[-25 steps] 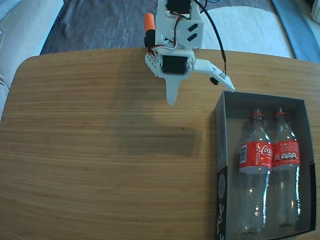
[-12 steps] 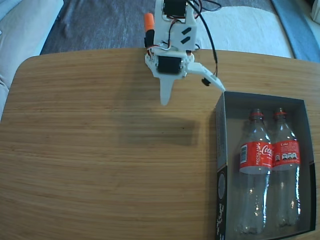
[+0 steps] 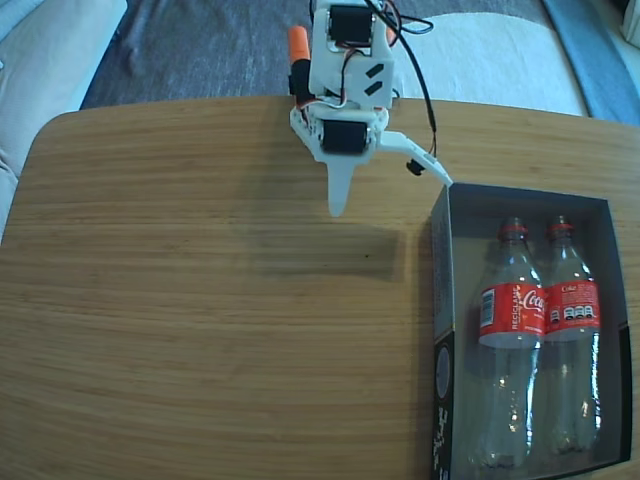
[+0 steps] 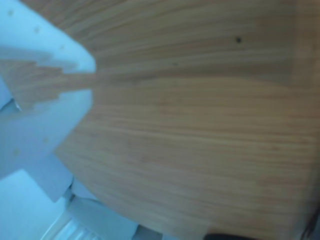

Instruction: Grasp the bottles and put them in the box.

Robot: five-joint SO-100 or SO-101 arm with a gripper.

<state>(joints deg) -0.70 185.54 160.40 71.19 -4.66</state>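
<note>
Gripper point(image 3: 390, 193): jaws shut, nothing between them. In the fixed view one white finger points down toward the camera-near side, the wrist camera's bracket splays right, its tip just short of the box's point(image 3: 441, 300) far-left corner. It hangs over bare table point(image 3: 200, 320), near the far edge. The wrist view agrees: the two white fingers point(image 4: 55, 52) sit at the left with only a narrow gap showing at that angle, and nothing but wood grain beyond them. That view is blurred, so fine detail is not readable.

Bottles: both lie inside the box, side by side and touching, necks toward the far wall. Left bottle point(image 3: 510, 310) with the Coca-Cola script facing up; right bottle point(image 3: 570, 305) with the small-print panel up. No bottle on the open table. Judgement: the task looks complete, only a retreat remains.

Risks from here:
- The wrist camera's bracket is close to the box corner. A swing to the right in the fixed view, or a drop in height, could clip the cardboard wall and drag or tip the light, shallow box.
- The box sits at the table's right side and runs out of the frame bottom; how much table lies beyond it cannot be told. A shove could push it toward an edge.
- Empty bottles are light and round; a jolt to the box could roll them against each other.
</note>
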